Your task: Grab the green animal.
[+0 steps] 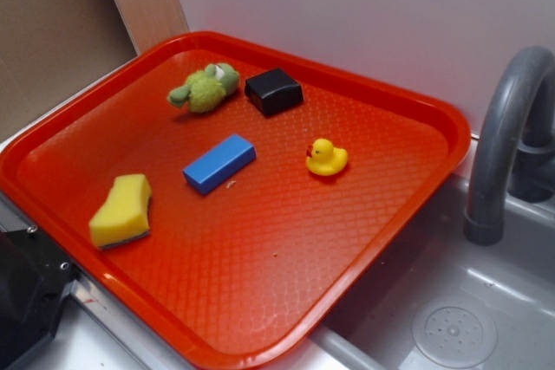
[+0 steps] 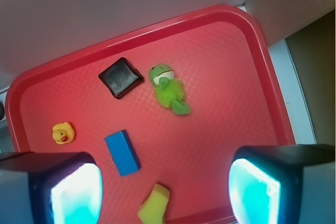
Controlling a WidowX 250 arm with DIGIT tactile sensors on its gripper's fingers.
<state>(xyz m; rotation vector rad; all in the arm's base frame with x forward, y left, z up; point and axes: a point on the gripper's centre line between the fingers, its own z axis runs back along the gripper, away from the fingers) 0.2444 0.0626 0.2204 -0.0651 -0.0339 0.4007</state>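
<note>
The green animal [image 1: 205,88] is a small fuzzy plush lying on the red tray [image 1: 260,318] near its far left corner, next to a black block [image 1: 274,91]. In the wrist view the green animal [image 2: 168,88] lies in the upper middle, to the right of the black block [image 2: 121,77]. My gripper [image 2: 165,192] is open and empty, high above the tray's near edge, its two fingers [image 2: 79,192] wide apart at the bottom corners of the wrist view. Only a dark part of the arm [image 1: 26,301] shows at the lower left of the exterior view.
On the tray also lie a blue block [image 1: 218,163], a yellow rubber duck [image 1: 326,158] and a yellow sponge [image 1: 121,210]. A grey sink basin [image 1: 460,309] with a curved faucet [image 1: 503,136] is at the right. A white wall stands behind the tray.
</note>
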